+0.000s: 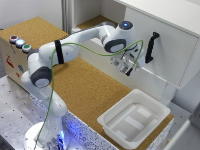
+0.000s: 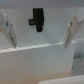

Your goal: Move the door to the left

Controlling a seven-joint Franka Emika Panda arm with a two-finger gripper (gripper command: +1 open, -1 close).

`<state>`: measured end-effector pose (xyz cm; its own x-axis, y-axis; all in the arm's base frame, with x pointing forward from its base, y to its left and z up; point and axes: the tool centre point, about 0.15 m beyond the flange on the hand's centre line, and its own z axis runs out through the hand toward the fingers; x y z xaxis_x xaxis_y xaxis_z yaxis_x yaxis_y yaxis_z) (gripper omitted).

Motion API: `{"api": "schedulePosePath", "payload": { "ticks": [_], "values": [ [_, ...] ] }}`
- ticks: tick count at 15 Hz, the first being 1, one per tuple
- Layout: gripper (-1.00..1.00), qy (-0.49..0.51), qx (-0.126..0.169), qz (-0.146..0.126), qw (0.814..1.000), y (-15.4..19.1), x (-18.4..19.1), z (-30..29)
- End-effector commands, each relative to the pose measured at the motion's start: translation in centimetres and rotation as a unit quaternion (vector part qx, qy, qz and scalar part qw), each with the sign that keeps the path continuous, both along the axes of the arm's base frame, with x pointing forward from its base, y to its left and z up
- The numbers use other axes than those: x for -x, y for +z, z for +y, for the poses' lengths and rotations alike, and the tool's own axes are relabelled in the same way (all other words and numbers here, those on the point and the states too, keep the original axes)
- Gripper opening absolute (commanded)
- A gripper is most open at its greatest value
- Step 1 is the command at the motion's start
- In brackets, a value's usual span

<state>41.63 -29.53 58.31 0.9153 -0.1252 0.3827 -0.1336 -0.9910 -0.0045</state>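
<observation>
The hand [image 1: 131,64] hovers released near the door [image 1: 170,47], fingers [image 2: 71,31] spread toward the black handle [image 1: 151,47]; approach step, next closing round it

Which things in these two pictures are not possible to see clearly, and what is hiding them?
- Hand, exterior view: blurred and small; its distance from the door cannot be judged.
- Handle, wrist view: blurred, and only a short piece shows between the fingers.
- Door, exterior view: its left side is partly hidden by the hand and wrist.
- Tray, wrist view: at most a corner, too blurred to confirm.
</observation>
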Motion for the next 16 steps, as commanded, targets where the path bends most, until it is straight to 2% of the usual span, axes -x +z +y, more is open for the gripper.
{"api": "schedulePosePath", "payload": {
  "ticks": [1,7,12,16],
  "values": [
    [1.0,0.047,-0.042,0.026,0.998,1.7,-4.5,-1.9],
    [1.0,0.057,-0.029,0.015,0.998,1.7,-7.7,-2.9],
    [1.0,0.08,-0.054,0.009,0.995,1.7,-10.1,-3.5],
    [1.0,0.086,-0.049,-0.002,0.995,1.7,-11.8,-3.7]
  ]
}}
